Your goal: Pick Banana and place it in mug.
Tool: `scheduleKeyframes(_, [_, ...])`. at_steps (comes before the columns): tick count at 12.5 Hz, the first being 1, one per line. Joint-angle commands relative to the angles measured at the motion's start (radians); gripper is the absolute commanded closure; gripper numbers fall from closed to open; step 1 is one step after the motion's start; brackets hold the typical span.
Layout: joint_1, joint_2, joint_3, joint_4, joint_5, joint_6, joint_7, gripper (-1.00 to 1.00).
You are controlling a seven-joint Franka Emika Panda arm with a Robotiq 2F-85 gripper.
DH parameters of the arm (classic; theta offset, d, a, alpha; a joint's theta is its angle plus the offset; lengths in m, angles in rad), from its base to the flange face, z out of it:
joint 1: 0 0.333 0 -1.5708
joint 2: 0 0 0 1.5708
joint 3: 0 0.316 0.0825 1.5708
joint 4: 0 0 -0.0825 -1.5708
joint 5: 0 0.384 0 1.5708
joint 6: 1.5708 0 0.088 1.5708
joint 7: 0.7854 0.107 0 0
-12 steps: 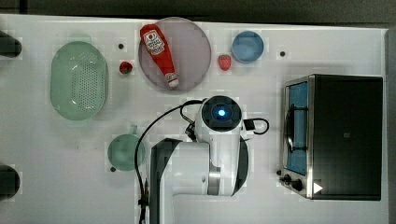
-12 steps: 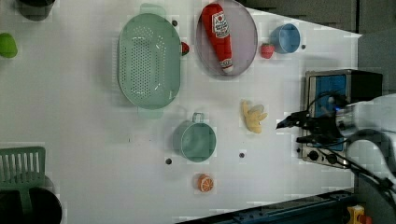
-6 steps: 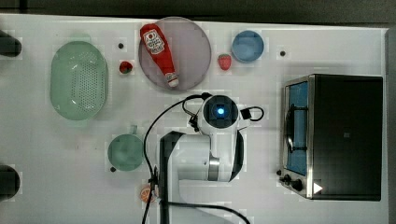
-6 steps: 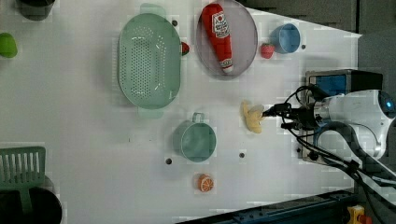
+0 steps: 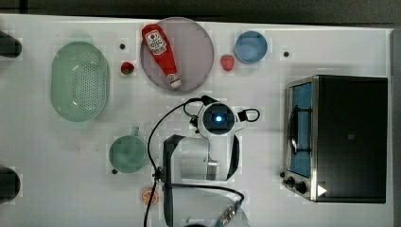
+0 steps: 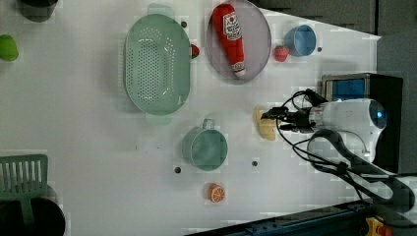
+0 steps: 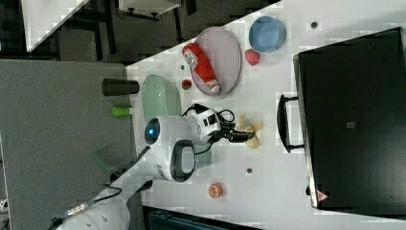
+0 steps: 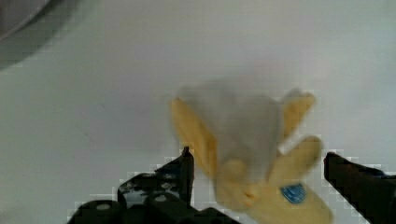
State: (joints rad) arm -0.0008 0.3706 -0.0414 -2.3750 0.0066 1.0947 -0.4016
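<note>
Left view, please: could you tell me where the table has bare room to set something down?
Widest: the stretch between the colander and green spatula. Smaller: between the mug and orange slice. Crowded: around the plate, blue cup and banana.

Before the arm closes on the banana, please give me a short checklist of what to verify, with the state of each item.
1. Pincer open: ok.
2. Banana between the fingers: ok in the wrist view.
3. Banana lying free on the table, apart from other things: ok.
4. Fingers low enough to grip: cannot tell.
5. Mug upright and empty: ok.
6. Way from banana to mug free of things: ok in the left view.
</note>
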Motion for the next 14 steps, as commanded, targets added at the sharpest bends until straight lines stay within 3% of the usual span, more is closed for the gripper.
scheduleKeyframes(1, [0.007, 0.026, 0.015, -0.019, -0.015, 0.089, -0.039, -1.00])
scheduleKeyframes(4, [0.007, 0.042, 0.023, -0.031, -0.015, 0.107, -0.039, -1.00])
scheduleKeyframes(6, [0.007, 0.042, 0.022, -0.034, -0.015, 0.109, -0.039, -0.42])
scheduleKeyframes(9, [0.007, 0.042, 0.024, -0.032, -0.015, 0.120, -0.039, 0.25])
scheduleKeyframes(14, [0.005, 0.000, 0.025, -0.031, -0.013, 0.117, -0.038, 0.28])
